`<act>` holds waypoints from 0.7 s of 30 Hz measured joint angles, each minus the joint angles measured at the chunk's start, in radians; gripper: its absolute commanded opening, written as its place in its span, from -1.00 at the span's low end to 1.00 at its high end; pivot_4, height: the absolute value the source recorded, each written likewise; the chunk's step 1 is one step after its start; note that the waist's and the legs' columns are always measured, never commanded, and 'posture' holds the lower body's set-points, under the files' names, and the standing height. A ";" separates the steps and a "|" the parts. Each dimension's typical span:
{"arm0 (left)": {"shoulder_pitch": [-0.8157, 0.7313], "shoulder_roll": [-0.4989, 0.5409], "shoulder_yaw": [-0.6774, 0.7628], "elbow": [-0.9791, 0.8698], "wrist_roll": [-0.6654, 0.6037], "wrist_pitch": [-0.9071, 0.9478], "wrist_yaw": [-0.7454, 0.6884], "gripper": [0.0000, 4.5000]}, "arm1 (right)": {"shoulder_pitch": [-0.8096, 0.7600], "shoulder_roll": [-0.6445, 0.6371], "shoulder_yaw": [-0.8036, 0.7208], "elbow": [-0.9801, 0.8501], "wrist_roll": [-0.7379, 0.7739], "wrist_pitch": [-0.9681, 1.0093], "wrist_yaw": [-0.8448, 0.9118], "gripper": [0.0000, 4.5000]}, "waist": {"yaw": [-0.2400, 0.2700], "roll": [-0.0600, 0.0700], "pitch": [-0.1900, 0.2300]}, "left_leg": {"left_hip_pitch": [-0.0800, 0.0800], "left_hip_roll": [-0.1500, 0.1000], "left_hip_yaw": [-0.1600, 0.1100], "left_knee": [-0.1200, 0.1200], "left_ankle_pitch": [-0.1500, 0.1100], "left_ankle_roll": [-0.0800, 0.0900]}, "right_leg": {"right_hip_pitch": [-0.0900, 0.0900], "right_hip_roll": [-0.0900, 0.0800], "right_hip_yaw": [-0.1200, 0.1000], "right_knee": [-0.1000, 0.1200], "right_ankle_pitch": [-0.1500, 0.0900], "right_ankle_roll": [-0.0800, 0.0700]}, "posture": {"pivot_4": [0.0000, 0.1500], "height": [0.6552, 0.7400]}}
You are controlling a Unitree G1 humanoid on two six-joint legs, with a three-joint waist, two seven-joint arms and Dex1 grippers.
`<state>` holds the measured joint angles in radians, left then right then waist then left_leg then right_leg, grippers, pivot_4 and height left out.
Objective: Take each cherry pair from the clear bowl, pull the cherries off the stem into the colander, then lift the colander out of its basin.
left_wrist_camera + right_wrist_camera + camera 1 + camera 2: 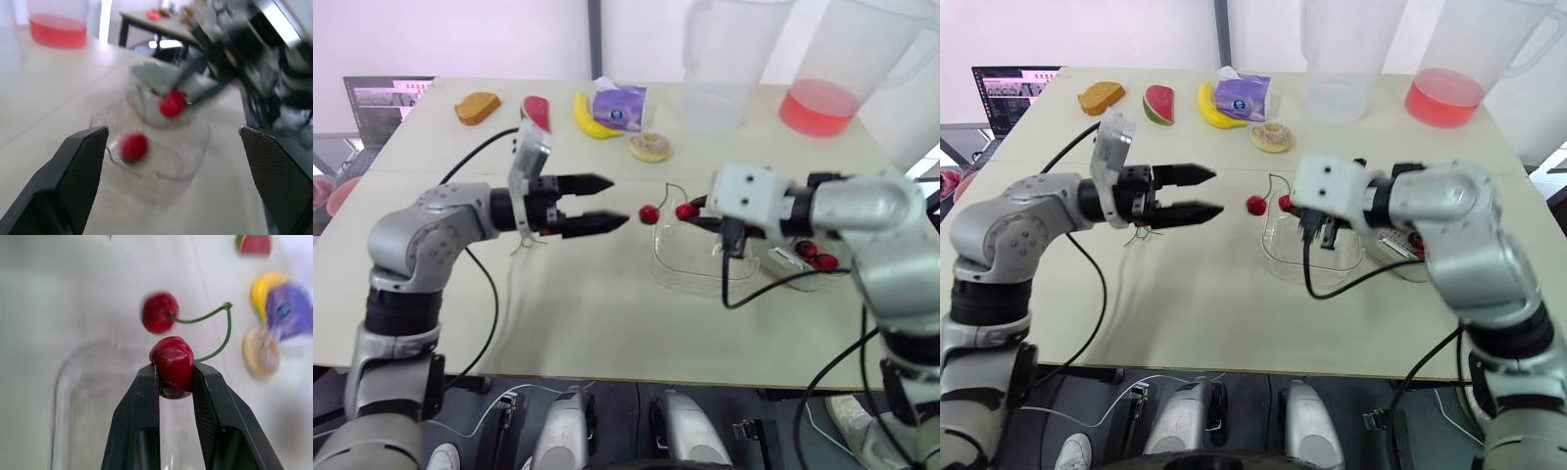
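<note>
Cherry pair (686, 210) is up in the air over the clear bowl (668, 266), at the rim on the side facing the left arm. Right gripper (175, 374) is clamped on one cherry (172, 360), with both black fingers pressed against its sides. Second cherry (160, 312) hangs free just outside the bowl's rim, joined to the pinched one by the looping green stem (228, 323). Neither cherry touches the bowl.

Left gripper (619, 202) is spread wide with nothing in it. It is off the table beside the bowl, tips aimed at the free cherry, near it but apart.

More red cherries (815, 256) lie on the bowl's opposite side, under the right arm. Whatever holds them is mostly hidden by the arm.

Behind the bowl sit a donut (650, 147), banana (590, 119), purple tissue pack (620, 106), watermelon slice (537, 110) and bread slice (477, 108). Further back from the bowl stand an empty clear pitcher (722, 69) and a pitcher with red liquid (832, 78). Laptop (382, 103) is well away from the bowl, past the bread.
</note>
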<state>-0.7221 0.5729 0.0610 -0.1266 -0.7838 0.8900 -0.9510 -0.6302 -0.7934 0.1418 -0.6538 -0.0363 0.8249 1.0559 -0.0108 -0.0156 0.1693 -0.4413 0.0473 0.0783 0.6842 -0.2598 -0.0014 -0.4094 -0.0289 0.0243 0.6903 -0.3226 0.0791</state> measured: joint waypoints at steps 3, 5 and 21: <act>-0.025 -0.053 0.030 0.031 -0.034 0.046 0.076 1.00 | 0.062 0.032 0.001 -0.042 -0.027 -0.068 -0.108 -0.80 | -0.001 0.000 0.000 | 0.000 0.000 0.000 0.000 0.002 -0.004 | 0.000 0.000 0.000 0.000 0.000 0.000 | 1.00 1.00; -0.037 -0.090 0.044 0.046 -0.057 0.075 0.120 1.00 | 0.081 0.048 0.013 -0.055 -0.043 -0.099 -0.163 -0.80 | -0.002 0.000 0.000 | 0.000 0.000 0.000 0.000 0.004 -0.007 | 0.000 0.001 0.000 0.000 0.000 0.000 | 1.00 1.00; -0.015 -0.347 0.109 0.058 -0.186 0.211 0.459 1.00 | 0.125 0.046 0.086 -0.070 -0.079 -0.133 -0.250 -0.80 | -0.002 0.000 0.000 | 0.001 0.000 -0.001 0.000 0.004 -0.007 | 0.001 0.000 0.000 0.001 0.000 0.000 | 1.00 1.00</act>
<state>-0.7374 0.2261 0.1699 -0.0684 -0.9701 1.1007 -0.4916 -0.5054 -0.7473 0.2278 -0.7236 -0.1151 0.6916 0.8059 -0.0123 -0.0159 0.1691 -0.4401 0.0477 0.0773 0.6842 -0.2554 -0.0089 -0.4086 -0.0286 0.0242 0.6909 -0.3226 0.0791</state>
